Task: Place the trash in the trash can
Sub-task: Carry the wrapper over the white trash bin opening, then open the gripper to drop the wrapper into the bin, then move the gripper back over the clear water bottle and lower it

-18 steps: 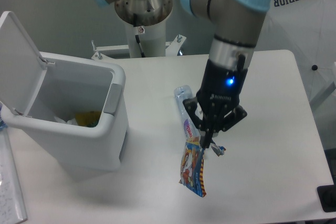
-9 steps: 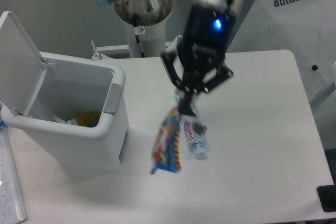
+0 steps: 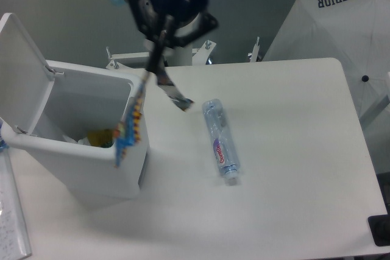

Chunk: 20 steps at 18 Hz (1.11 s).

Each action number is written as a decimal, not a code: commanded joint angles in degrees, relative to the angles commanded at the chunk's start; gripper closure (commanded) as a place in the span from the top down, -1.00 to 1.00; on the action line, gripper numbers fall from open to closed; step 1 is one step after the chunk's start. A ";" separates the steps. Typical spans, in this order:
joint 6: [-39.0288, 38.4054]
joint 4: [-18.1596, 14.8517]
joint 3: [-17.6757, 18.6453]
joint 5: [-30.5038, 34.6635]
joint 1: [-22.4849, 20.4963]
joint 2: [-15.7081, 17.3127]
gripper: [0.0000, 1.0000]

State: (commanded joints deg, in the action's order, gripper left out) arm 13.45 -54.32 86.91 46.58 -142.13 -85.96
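My gripper [image 3: 159, 53] is high at the top centre, blurred by motion, shut on the top edge of the blue snack bag [image 3: 130, 125]. The bag hangs edge-on in the air over the right rim of the white trash can [image 3: 79, 168]. The can stands at the left with its flip lid [image 3: 18, 71] raised and some yellow and white litter inside. The slim clear bottle [image 3: 220, 140] with a pink-purple label lies on the table, to the right of the can and well apart from the gripper.
The robot's white base column [image 3: 164, 35] rises behind the table's far edge. A white fabric cover [image 3: 341, 35] printed with SUPERIOR stands at the back right. A clear ruler-like sheet [image 3: 12, 217] lies at the left edge. A dark object [image 3: 381, 229] sits at the lower right corner.
The gripper has swung up and to the left, carrying the snack bag from above the bottle to over the can's right rim. The bottle has stayed where it lay.
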 joint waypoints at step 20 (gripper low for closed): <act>8.79 0.53 8.80 0.70 4.05 4.23 1.00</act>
State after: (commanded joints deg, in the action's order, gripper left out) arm 22.24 -53.79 95.72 47.28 -138.08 -81.74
